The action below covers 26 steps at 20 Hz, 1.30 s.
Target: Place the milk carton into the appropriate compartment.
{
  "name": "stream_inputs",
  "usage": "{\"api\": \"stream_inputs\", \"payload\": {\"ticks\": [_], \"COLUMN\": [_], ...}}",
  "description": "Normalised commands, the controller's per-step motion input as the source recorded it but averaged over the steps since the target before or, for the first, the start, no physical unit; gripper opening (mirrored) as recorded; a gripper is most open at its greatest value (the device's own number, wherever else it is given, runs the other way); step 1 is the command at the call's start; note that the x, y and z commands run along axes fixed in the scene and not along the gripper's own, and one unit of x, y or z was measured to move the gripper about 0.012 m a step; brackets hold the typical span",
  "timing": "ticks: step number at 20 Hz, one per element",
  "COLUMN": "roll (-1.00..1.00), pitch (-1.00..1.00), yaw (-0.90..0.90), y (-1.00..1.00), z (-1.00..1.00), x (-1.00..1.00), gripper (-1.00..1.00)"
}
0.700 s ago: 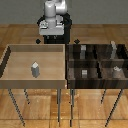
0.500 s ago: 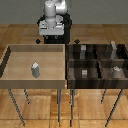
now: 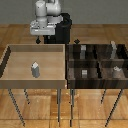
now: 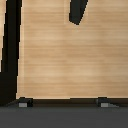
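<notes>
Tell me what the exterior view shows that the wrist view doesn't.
Only the exterior view shows the whole milk carton standing upright in the light wooden tray, the dark divided bin with small grey objects beside it, and the arm with its hand behind the tray. Only the wrist view shows the fingertips close up over light wood. Both show light wood, though whether it is the same surface is unclear.

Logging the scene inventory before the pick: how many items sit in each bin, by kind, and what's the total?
Milk carton in the light wooden tray: 1
Small grey objects in the dark divided bin: 4, at
Total: 5
</notes>
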Motion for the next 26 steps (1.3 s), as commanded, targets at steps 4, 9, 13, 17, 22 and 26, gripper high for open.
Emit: {"api": "stream_inputs", "payload": {"ticks": [4,9,13,17,22,26], "roll": [0.00,0.00,0.00,0.00,0.00,0.00], "pitch": [0.00,0.00,0.00,0.00,0.00,0.00], "yaw": [0.00,0.00,0.00,0.00,-0.03,-0.34], "y": [0.00,0.00,0.00,0.00,-0.20,0.00], "z": [0.00,0.00,0.00,0.00,0.00,0.00], "x": [0.75,1.00,1.00,1.00,0.60,0.00], "gripper": [1.00,1.00,1.00,1.00,1.00,1.00]}}
